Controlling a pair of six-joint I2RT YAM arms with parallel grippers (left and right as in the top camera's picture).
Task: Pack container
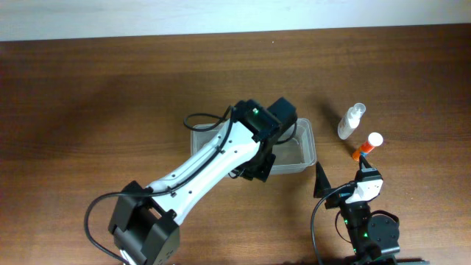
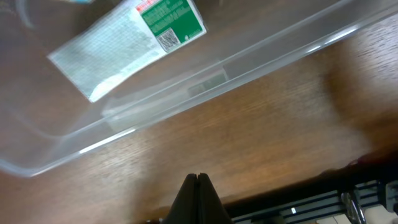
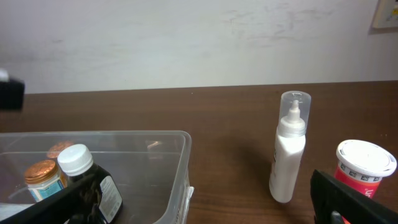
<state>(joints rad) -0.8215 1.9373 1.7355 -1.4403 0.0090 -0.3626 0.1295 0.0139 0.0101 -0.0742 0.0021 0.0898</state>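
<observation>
A smooth brown wooden table (image 1: 110,96) bears everything. The clear plastic container (image 2: 211,81), rectangular with rounded corners, lies just ahead of the left claw (image 2: 198,182), whose tips press together. The right claw (image 1: 342,177) gapes apart: container ahead-left, slim white spray bottle (image 3: 287,155) ahead-right.

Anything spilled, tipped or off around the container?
Nothing spilled or damaged. The spray bottle stands upright outside the container; inside, the white-capped dark bottle looks slightly tilted.
</observation>
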